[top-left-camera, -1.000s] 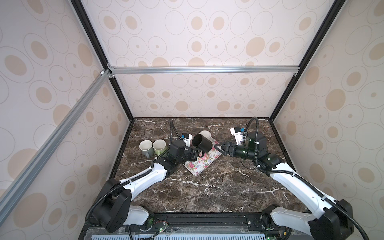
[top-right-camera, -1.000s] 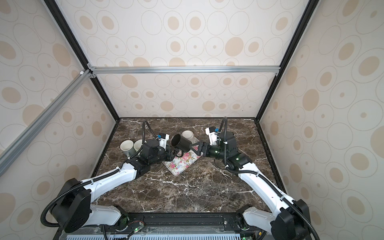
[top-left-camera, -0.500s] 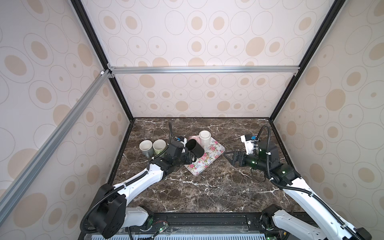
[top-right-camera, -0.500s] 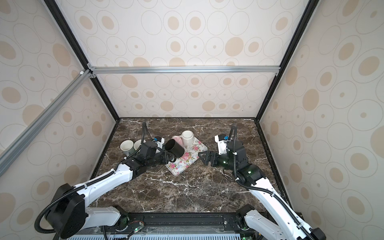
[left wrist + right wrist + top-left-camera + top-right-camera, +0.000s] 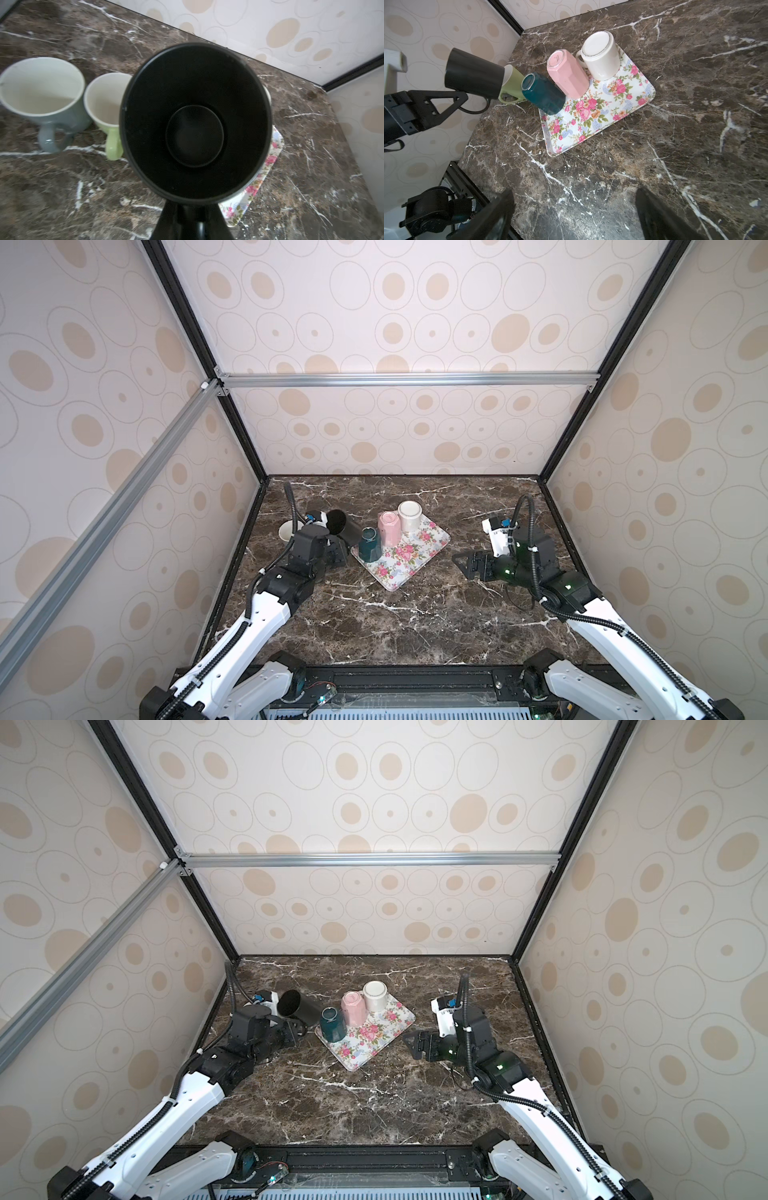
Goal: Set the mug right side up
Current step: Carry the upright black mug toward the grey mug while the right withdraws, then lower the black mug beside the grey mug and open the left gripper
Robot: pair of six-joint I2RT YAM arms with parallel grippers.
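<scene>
The black mug (image 5: 343, 524) (image 5: 297, 1006) hangs tilted above the table, left of the tray, with its mouth turned up and back towards the left arm. In the left wrist view its dark inside (image 5: 195, 124) fills the middle. My left gripper (image 5: 336, 555) (image 5: 293, 1029) (image 5: 194, 220) is shut on the mug's handle from below. The right wrist view shows the mug (image 5: 473, 74) from the side. My right gripper (image 5: 461, 566) (image 5: 411, 1044) (image 5: 575, 197) stands open and empty over bare table, right of the tray.
A floral tray (image 5: 415, 556) (image 5: 602, 116) holds three upside-down mugs: teal (image 5: 370, 545), pink (image 5: 388, 526), white (image 5: 409, 516). A green mug (image 5: 104, 104) and a grey-blue mug (image 5: 41, 89) stand upright near the left wall.
My right gripper has drawn back from the black mug to the right and opened wider. The left arm has carried the mug leftward, away from the tray.
</scene>
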